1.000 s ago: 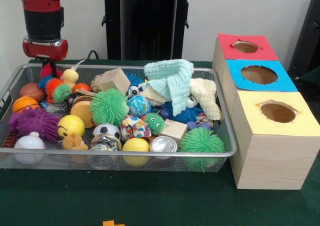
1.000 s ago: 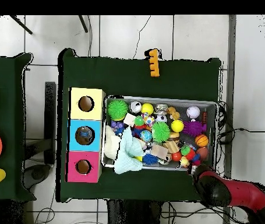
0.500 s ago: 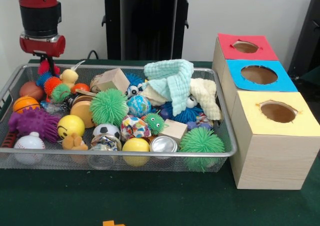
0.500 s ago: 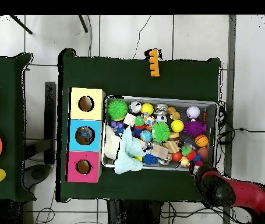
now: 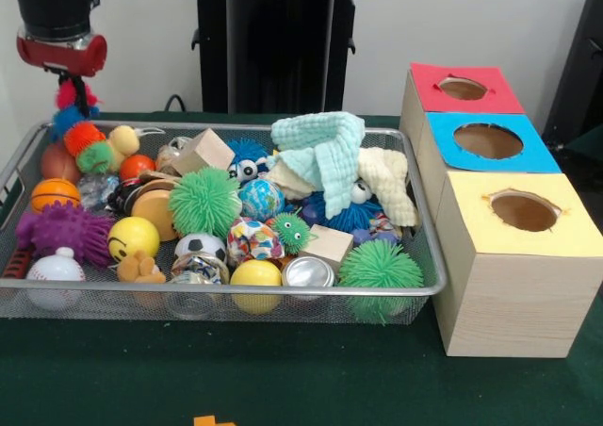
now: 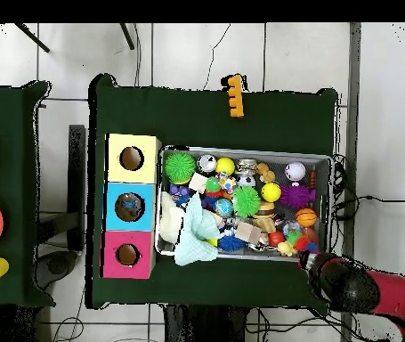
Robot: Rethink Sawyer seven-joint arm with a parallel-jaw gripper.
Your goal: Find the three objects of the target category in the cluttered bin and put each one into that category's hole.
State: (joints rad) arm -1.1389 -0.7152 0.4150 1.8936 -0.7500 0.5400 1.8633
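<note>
fuzzy multicolour caterpillar toy (image 5: 77, 132) hangs from the gripper (image 5: 64, 79) at the far corner of the wire bin (image 5: 236, 302); we see pink, blue, orange and green segments in a string. its top end is pinched in the jaws, its low green end sits just above or touching the clutter, we cannot tell which. the arm's red wrist is right above that corner in the front view. in the overhead view the arm covers the bin's corner nearest the robot base and the toy shows just beside it.

we see the rest of the bin packed: big green spiky ball (image 5: 203, 201), yellow smiley ball (image 5: 133, 237), purple spiky toy (image 5: 61, 231), baseball (image 5: 55, 269), wooden block (image 5: 210, 150), mint cloth (image 5: 325, 153) draped over the pile.

beside the bin we see three wooden boxes with round holes: red box (image 5: 462, 89), blue box (image 5: 487, 141), yellow box (image 5: 523, 212).
</note>
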